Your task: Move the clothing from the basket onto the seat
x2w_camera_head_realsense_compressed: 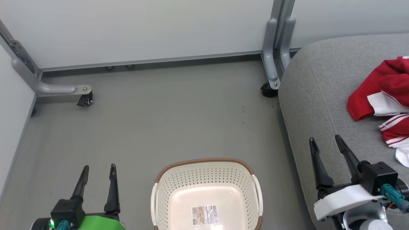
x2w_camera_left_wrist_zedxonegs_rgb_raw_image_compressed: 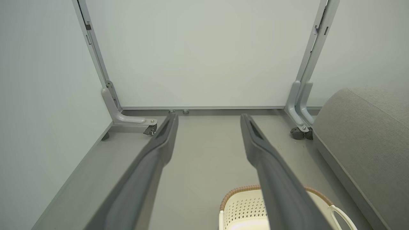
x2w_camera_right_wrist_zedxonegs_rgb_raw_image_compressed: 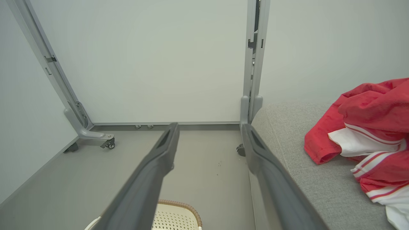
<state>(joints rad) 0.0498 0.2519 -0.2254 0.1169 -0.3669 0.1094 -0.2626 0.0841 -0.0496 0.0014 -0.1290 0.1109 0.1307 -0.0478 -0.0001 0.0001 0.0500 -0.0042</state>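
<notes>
- The clothing (x2w_camera_head_realsense_compressed: 388,80), red with white trim, lies in a crumpled heap at the right edge of the head view. It rests on the seat (x2w_camera_head_realsense_compressed: 313,95), and part of it runs out of frame.
- The seat is grey fabric and takes up the right side of that view, from upper right to lower right.
- The basket (x2w_camera_head_realsense_compressed: 204,160) stands on the grey floor (x2w_camera_head_realsense_compressed: 159,121) at bottom centre, just left of the seat and well apart from the clothing. Its pale bottom and paper label (x2w_camera_head_realsense_compressed: 204,214) are in plain sight.
- The left gripper (x2w_camera_head_realsense_compressed: 99,166) is at lower left, over the floor beside the basket. Its fingers are parted with nothing between them.
- The right gripper (x2w_camera_head_realsense_compressed: 324,138) is at lower right, over the seat's near edge. Its fingers are spread and hold nothing, and the clothing lies to its right, clear of them.
- Pale panels (x2w_camera_head_realsense_compressed: 143,28) on metal feet run along the top, with a castor (x2w_camera_head_realsense_compressed: 85,100) at upper left.
</notes>
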